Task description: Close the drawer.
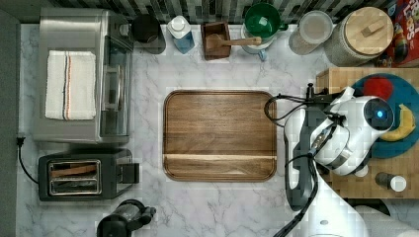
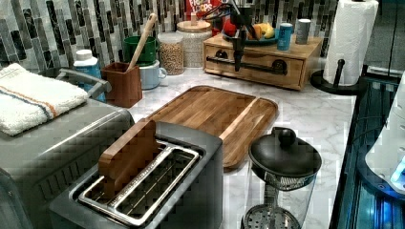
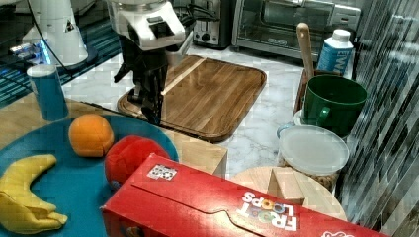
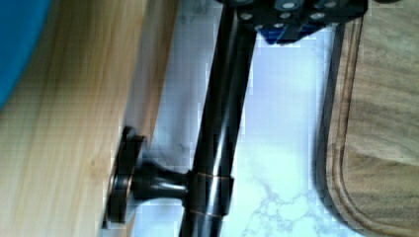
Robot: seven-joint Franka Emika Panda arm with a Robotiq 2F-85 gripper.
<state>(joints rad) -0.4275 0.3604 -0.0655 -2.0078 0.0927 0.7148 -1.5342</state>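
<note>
The drawer [image 2: 258, 64] sits in the upper middle of the left view, in the light wooden block under the blue plate [image 2: 261, 41], its front flush with the block. The gripper [image 2: 237, 57] hangs at the dark bar handle [image 4: 220, 123], which runs between its fingers [image 4: 286, 15] in the wrist view; whether they clamp it cannot be told. The brown tray [image 1: 220, 136] lies mid-frame in the top view.

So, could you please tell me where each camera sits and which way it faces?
Top view: overhead, looking down at the tray; arm on its right.
Left view: behind the toaster, facing the drawer and gripper.
Right view: behind the cereal box, facing the oven.
Wrist view: close on the drawer's handle.
All four share the tray.
</note>
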